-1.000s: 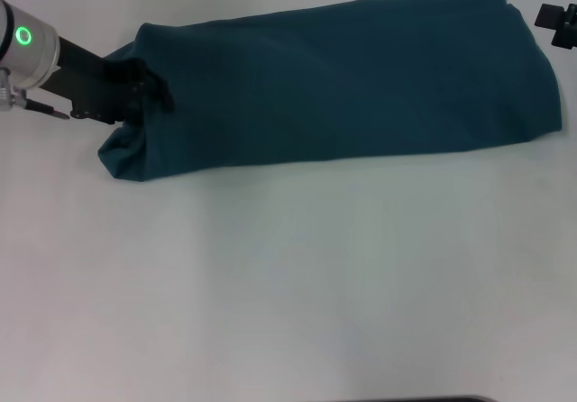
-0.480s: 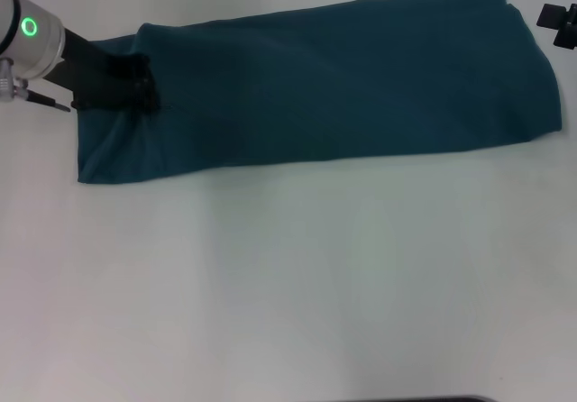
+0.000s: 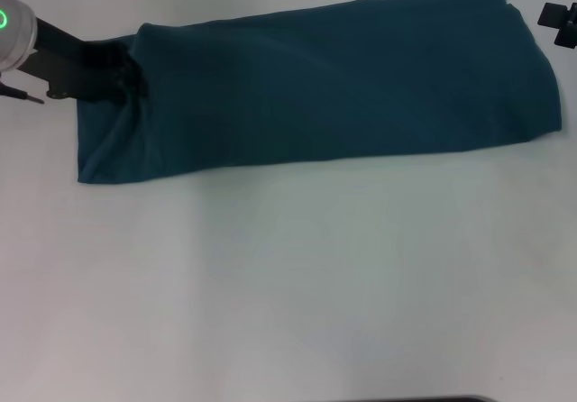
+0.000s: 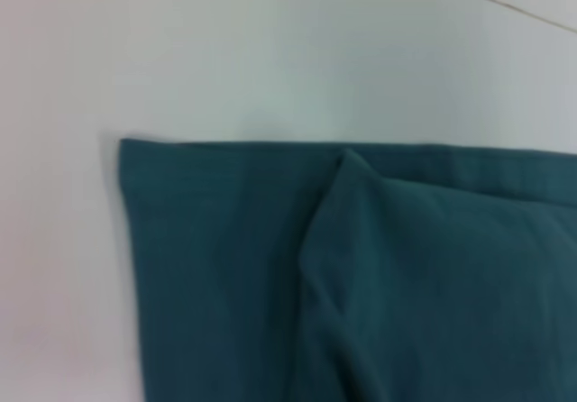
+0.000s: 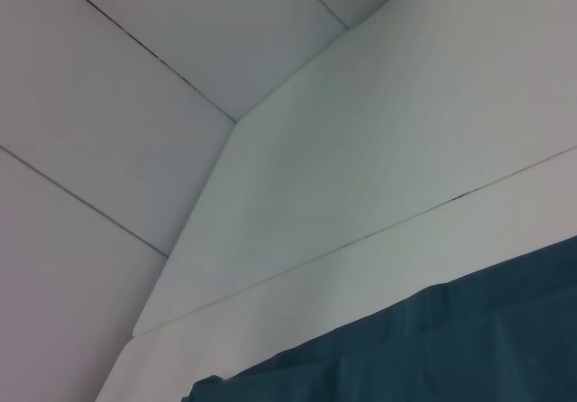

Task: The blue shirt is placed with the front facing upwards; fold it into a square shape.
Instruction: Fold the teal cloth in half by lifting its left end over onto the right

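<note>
1. the blue shirt lies on the white table as a long folded band across the far part of the head view, plain side up; no lettering or neck label shows.
2. its long axis runs left to right and tilts slightly, the right end lying farther from the robot than the left end. the left end finishes in a flat, squarish corner, seen in the left wrist view with a soft ridge of cloth rising beside it.
3. the left tool sits at the band's left end, on its far edge, with the cloth stretching away to the tool's right. the black fingers merge with the dark cloth, so whether they are apart, together or clamped on the fabric cannot be told.
4. the right tool shows only as a black part at the frame edge, just off the band's far right corner and apart from it; its fingers cannot be made out.
5. judgement: each tool is nearer its own end, so a fold toward a square would carry one short end along the long axis over the other; the left end looks readier.
</note>
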Tool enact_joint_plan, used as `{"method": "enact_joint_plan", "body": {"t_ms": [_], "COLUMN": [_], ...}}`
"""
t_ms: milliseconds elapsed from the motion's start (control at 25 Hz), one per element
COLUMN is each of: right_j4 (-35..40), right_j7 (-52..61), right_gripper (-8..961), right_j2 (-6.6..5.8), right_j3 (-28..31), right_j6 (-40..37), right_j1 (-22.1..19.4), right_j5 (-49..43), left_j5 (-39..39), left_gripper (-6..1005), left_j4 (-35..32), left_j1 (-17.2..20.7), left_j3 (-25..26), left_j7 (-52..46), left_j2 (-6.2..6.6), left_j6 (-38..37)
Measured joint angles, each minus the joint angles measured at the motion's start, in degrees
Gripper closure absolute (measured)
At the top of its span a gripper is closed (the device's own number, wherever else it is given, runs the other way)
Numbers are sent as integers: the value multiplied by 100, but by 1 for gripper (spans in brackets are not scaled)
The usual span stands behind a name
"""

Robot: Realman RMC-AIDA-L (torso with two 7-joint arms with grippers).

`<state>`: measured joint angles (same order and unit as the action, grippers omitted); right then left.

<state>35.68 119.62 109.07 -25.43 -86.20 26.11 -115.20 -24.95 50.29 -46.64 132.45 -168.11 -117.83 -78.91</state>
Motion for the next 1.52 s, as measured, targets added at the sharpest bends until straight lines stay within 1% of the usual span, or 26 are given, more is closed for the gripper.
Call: {"method": "enact_joint_plan", "body": {"t_ms": [80,280,400,520,720,880,1080,1360,1520], "right_j4": [0,0,0,0,0,0,0,0,0], "right_j7": [0,0,0,0,-1,-6,-4,-1,0], "right_gripper": [114,115,115,116,116,117,118,119,119], "right_j2": [0,0,0,0,0,-5,-7,-9,-9], "right_j3": [-12,-23,-19,-18,-36,-41,-41,-41,-41], "right_j6": [1,3,8,11,13,21,25,25,23], "right_j1": [3,2,0,-1,1,7,5,-11,-11], "right_j5": [-1,-2,-3,-3,-3,-3,-3,-3,-3], "left_j5": [6,16,20,23,104,294,332,434,436], "left_gripper": [727,558,457,357,195,72,50,51,51], "left_j4": [0,-11,-67,-272,-688,-676,-642,-743,-825], "left_j1": [18,47,48,57,94,100,81,99,102], "left_j3": [132,375,523,649,592,535,512,425,427], "left_j7": [-66,-226,-240,-241,-221,-142,-134,-149,-147], "left_j2": [45,106,118,135,240,257,261,214,211], "left_j6": [-7,-26,-10,117,340,397,543,718,728]}}
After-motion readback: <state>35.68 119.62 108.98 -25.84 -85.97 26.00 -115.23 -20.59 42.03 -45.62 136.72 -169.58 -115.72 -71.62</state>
